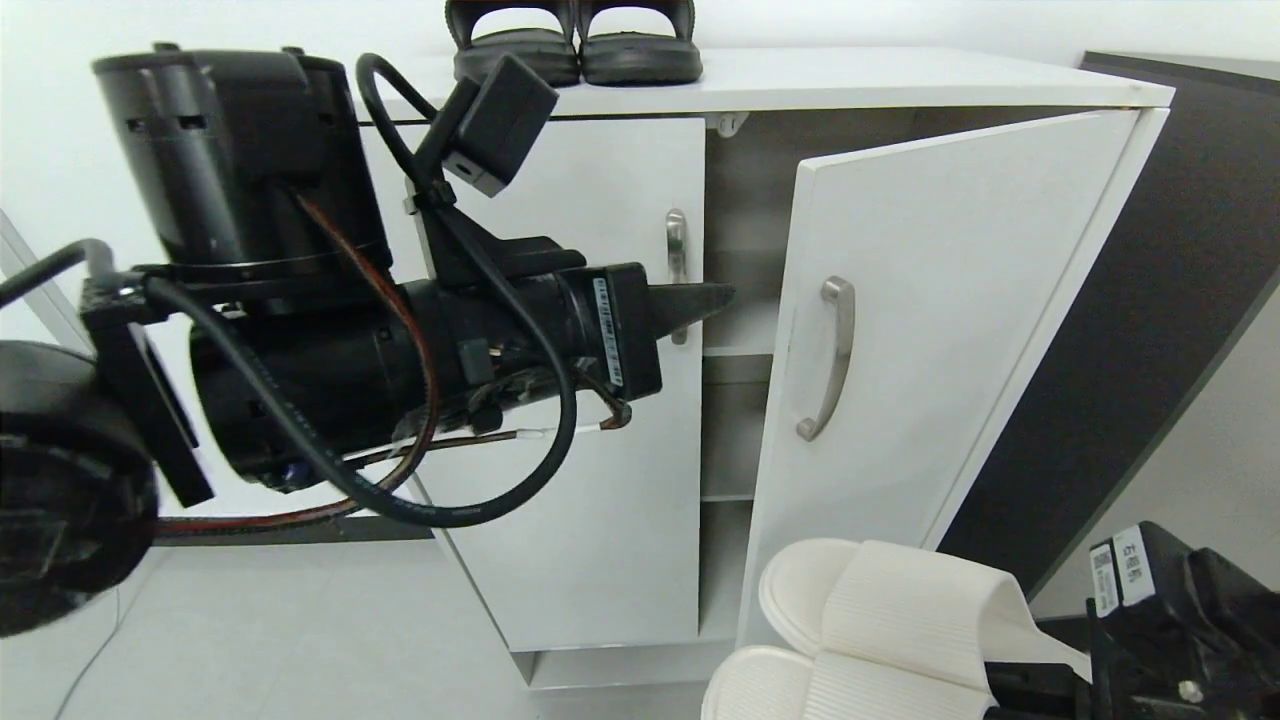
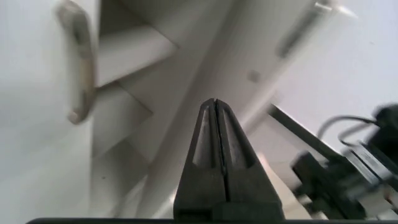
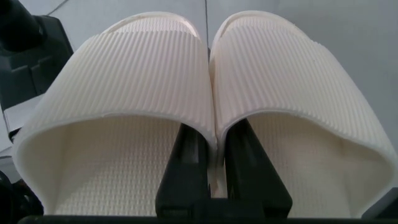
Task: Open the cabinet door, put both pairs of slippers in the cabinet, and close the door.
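The white cabinet (image 1: pixel 900 85) has its right door (image 1: pixel 950 330) swung partly open, showing shelves (image 1: pixel 735 365) inside, and its left door (image 1: pixel 590 520) closed. A pair of black slippers (image 1: pixel 575 45) sits on the cabinet top. My left gripper (image 1: pixel 725 295) (image 2: pixel 214 102) is shut and empty, and it points into the gap beside the left door's handle (image 1: pixel 677 250). Low at the front right, my right gripper (image 3: pixel 214 140) is shut on the touching inner walls of a pair of white slippers (image 1: pixel 880 630) (image 3: pixel 205 81), held side by side in front of the open door.
The open door's metal handle (image 1: pixel 835 355) faces me. A dark wall panel (image 1: pixel 1180 300) stands right of the cabinet. Pale floor (image 1: pixel 300 630) lies open to the left below the cabinet.
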